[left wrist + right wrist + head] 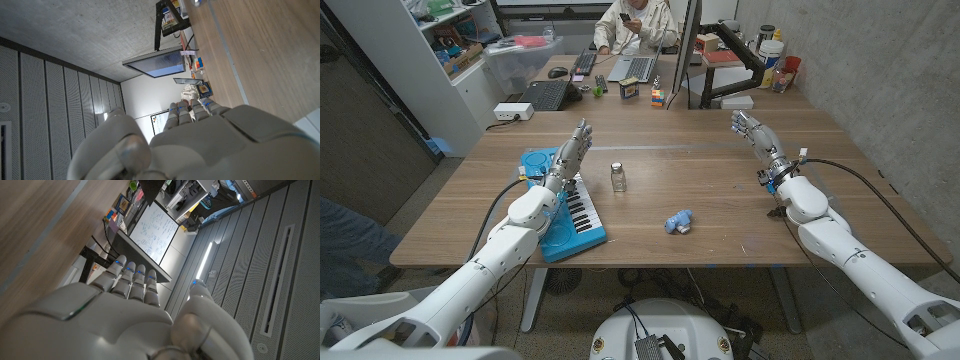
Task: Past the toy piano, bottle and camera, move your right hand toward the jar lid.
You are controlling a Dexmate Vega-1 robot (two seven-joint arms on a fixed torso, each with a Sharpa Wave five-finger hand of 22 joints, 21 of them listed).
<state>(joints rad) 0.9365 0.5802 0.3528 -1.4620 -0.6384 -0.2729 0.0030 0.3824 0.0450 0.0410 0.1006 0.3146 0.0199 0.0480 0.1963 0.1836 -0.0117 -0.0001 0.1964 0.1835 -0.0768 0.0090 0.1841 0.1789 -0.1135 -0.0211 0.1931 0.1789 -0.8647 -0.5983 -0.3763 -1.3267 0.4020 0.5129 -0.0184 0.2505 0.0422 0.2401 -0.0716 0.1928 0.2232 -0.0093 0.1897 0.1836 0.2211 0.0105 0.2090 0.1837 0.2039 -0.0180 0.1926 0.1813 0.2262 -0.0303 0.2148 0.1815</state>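
Right robot hand far from bottle

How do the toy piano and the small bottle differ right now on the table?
The flat blue toy piano lies low, partly under the left hand; the small clear glass bottle stands upright with nothing touching it. The piano is far bigger and opaque; the bottle is see-through. Both sit on the wooden table, left of centre.

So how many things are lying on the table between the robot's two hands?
3. A blue toy piano lies partly under the left hand; a small glass bottle stands just right of it; a small blue toy lies nearer the front edge. No loose jar lid is visible.
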